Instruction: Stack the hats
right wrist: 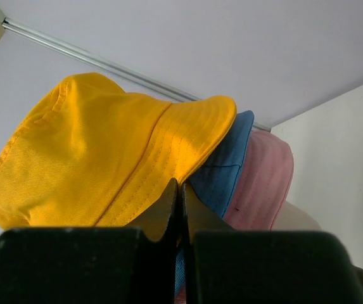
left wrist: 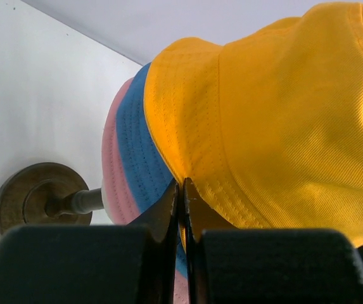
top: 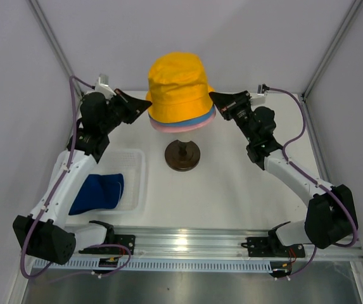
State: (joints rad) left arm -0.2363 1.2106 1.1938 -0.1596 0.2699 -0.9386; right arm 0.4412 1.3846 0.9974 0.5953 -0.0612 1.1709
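Yellow hat point(top: 178, 85) is seen stacked over light blue hat point(top: 200, 120) and pink hat point(top: 175, 127) above the round base point(top: 182, 155).
The left gripper point(top: 147, 105) is pinched shut on the yellow brim; the right gripper point(top: 213, 95) is closed against the opposite brim edge, a grip not discernible. The navy hat point(top: 99, 193) is laid in the clear tray point(top: 137, 155).

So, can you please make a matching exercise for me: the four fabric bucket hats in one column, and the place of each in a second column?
1. yellow fabric bucket hat
2. light blue fabric bucket hat
3. pink fabric bucket hat
4. dark navy fabric bucket hat

A. lying in the clear plastic tray
B. lowest of the three stacked
C. top of the stack
D. between two other hats

Pairs: 1-C, 2-D, 3-B, 4-A.
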